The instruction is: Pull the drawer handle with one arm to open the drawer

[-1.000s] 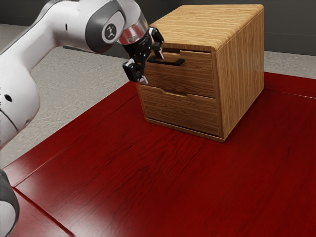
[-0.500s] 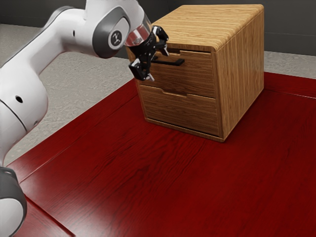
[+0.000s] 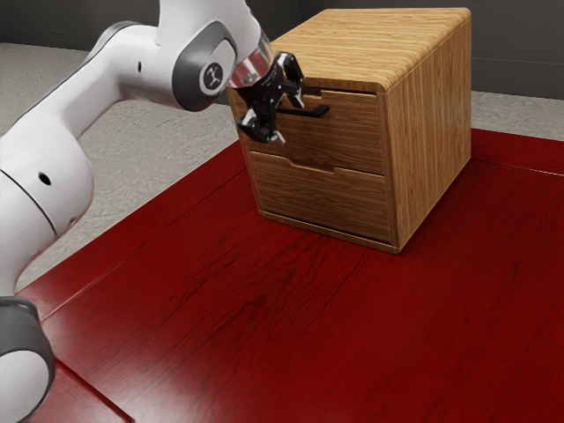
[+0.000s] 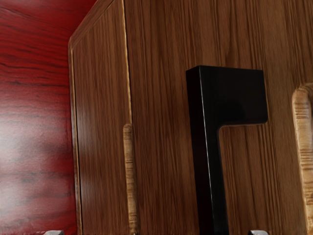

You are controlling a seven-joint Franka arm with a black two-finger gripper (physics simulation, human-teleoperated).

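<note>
Black two-finger gripper (image 3: 282,106): unclenched, fingers spread one above and one below the near end of the slim black bar handle (image 3: 308,110), nothing clamped yet. Carried in from the exterior view's left on the white robot arm (image 3: 106,97), hand turned so the finger gap lies across the bar rather than along it. Presumably set that way so that closing would pinch the bar from two sides and give a firm hold for a straight pull.

Handle fixed to the light-oak upper drawer front (image 3: 339,137), standing off the wood on short posts, which leaves room for a finger behind it. From the wrist, seen close as a black L (image 4: 208,147) against the grain, right in front of the hand.

Upper drawer front apparently flush with the boxy oak-veneer cabinet (image 3: 427,132), so judged shut, with the opening itself not yet begun. Matching lower drawer (image 3: 322,189) beneath, also flush. Cabinet resting on the dark red wooden table (image 3: 264,308), toward its far side.

Next step, at a guess: close on the bar, then draw back square to the drawer front. Risks: a grip so near the bar's end slipping off, or skewing the drawer in its runners, or dragging the whole cabinet across the table if the drawer binds
</note>
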